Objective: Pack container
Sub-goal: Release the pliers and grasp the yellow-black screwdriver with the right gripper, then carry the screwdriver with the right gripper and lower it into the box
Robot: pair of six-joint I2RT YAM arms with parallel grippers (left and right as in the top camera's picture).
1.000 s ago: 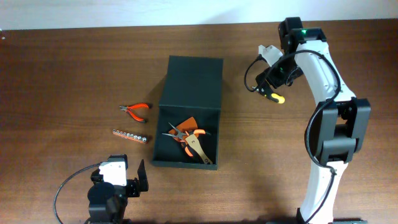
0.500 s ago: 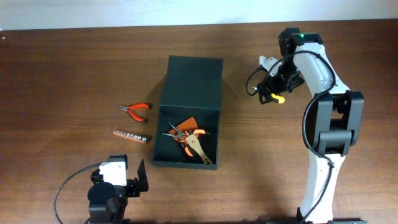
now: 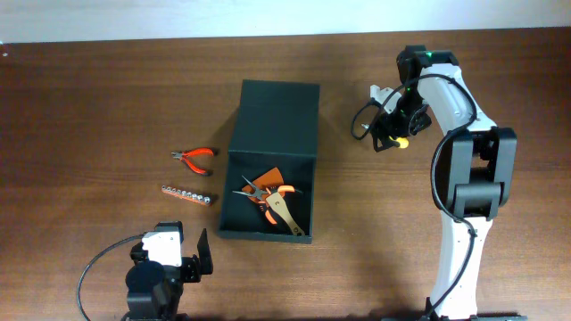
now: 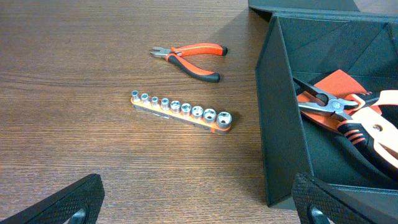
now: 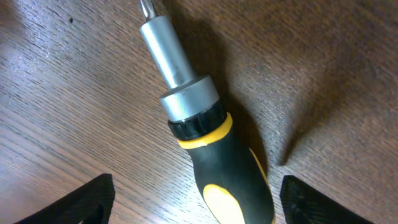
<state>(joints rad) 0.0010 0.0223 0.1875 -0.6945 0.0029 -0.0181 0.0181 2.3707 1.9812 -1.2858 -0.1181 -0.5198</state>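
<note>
Desk: a brown wood-grain desk (image 3: pixel 89 89) carries everything.
Right arm: a white and black arm (image 3: pixel 464 178) reaches from the near edge to the far right part of the desk.
Container: a dark green-black matte rectangular box (image 3: pixel 275 120) sits at the centre of the desk, open, with its flat hinged lid lying back on the far side.
Container contents: orange-handled pliers (image 4: pixel 339 112) and a pale-handled hand tool (image 3: pixel 285 214) lie on an orange flat piece (image 4: pixel 339 84).
Left tool (image 4: pixel 199 208): low at the near left, fingers spread wide and holding nothing, facing the socket rail.
Right tool (image 5: pixel 199 202): fingers spread wide, hanging over the screwdriver without gripping it.
Screwdriver: a black and yellow handle with a silver shaft (image 5: pixel 211 149) lies flat on the desk, right of the lid and well apart from it.
Socket rail: an orange strip of silver sockets (image 4: pixel 180 111) lies left of the container.
Pliers: small red and black pliers (image 4: pixel 189 55) lie just beyond the socket rail.
</note>
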